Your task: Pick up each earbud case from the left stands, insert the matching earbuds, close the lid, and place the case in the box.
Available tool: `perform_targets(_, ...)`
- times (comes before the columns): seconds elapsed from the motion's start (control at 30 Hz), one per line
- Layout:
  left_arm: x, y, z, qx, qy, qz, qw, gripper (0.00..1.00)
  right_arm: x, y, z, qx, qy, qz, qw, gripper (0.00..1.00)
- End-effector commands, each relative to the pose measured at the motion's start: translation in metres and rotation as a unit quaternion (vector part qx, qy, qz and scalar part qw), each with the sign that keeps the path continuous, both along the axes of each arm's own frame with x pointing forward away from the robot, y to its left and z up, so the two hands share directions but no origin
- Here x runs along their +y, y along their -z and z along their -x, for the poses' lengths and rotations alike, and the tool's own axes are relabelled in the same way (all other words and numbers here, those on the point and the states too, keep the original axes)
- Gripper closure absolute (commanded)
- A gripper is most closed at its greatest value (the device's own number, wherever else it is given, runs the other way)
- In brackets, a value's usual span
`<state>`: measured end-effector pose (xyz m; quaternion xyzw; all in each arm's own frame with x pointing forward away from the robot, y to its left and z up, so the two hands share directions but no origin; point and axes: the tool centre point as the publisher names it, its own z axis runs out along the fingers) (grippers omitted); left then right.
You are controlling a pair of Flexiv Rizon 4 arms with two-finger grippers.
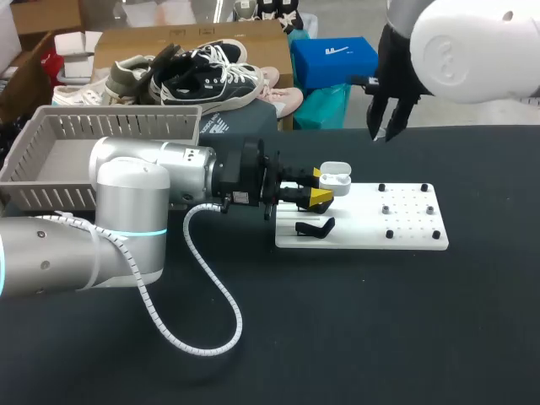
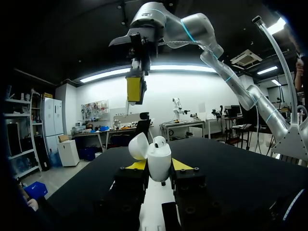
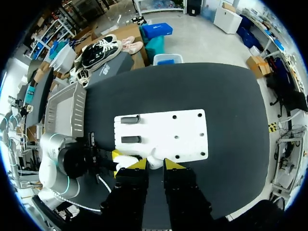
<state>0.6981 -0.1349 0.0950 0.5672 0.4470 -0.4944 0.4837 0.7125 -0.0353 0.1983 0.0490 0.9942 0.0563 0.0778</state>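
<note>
Black bench (image 1: 354,337), seen from the head view. White board (image 1: 413,229) lies right of centre, with small black pegs (image 1: 388,208) on its right half and one black stand (image 1: 314,226) on its near left part.

Earbud case (image 1: 336,180): white, lid hinged open, held up above the board's left part.

Left tool (image 1: 321,186) comes in level from the left. Its two yellow tips sit against the case from either side, clamped on it.

Right tool (image 1: 386,126) hangs above the bench's far edge, well apart from the case. Its fingers are nearly closed, with a small white item between them.

Grey basket (image 1: 110,112) sits at far left; the left arm (image 1: 126,211) hides its near right corner. White coiled cable (image 1: 211,325) loops from that arm onto the bench.

Small label (image 1: 239,200) on the left wrist: print too small to read.
</note>
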Motion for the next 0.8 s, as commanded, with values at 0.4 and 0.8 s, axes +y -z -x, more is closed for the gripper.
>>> perform_targets(0.4, 0.0, 0.0, 0.001, -0.001, -0.001, 0.001, 1.0, 1.0, 0.062, 0.008, 0.026, 0.043, -0.055, 0.046, 0.997, 1.0)
perform_targets(0.8, 0.0, 0.0, 0.001, -0.001, -0.001, 0.001, 1.0, 1.0, 0.075, 0.018, 0.037, 0.047, -0.058, 0.059, 0.995, 1.0)
